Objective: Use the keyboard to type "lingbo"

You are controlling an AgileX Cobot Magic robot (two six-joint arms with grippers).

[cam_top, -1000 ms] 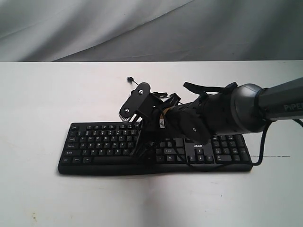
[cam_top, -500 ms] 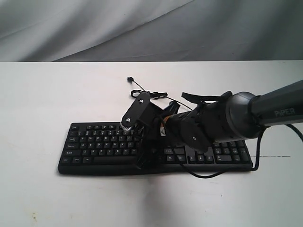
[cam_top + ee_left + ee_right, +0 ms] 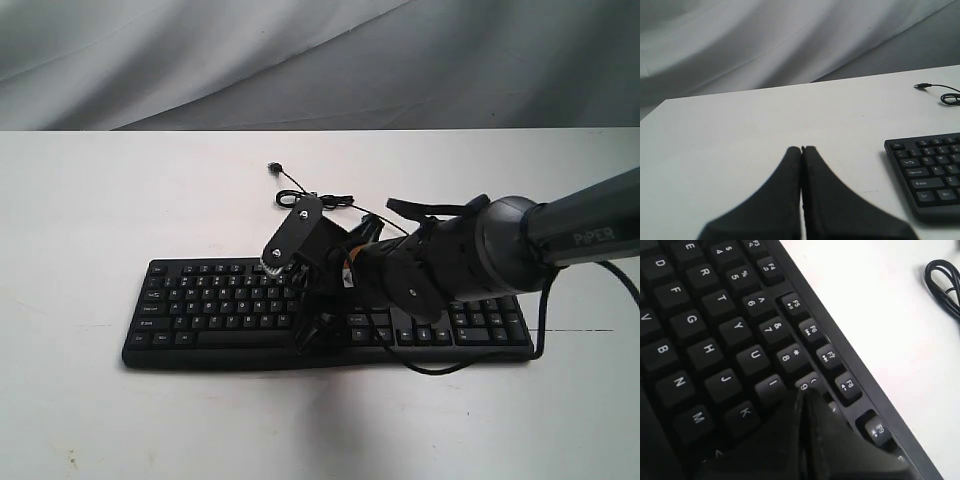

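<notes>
Right hand (image 3: 801, 392) (clenched, empty) has sunk toward the keyboard (image 3: 210, 300). We place its tip beside the I key (image 3: 771, 388), so a keypress looks close. Left hand (image 3: 801, 148) is clenched and idle.

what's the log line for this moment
right gripper shut, tip at keyboard near I/9 keys | left gripper shut, over table

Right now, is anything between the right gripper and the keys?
Nothing visible. The right gripper, fingers shut, points straight at the keyboard by its I and 9 keys; the coiled cable lies behind it.
</notes>
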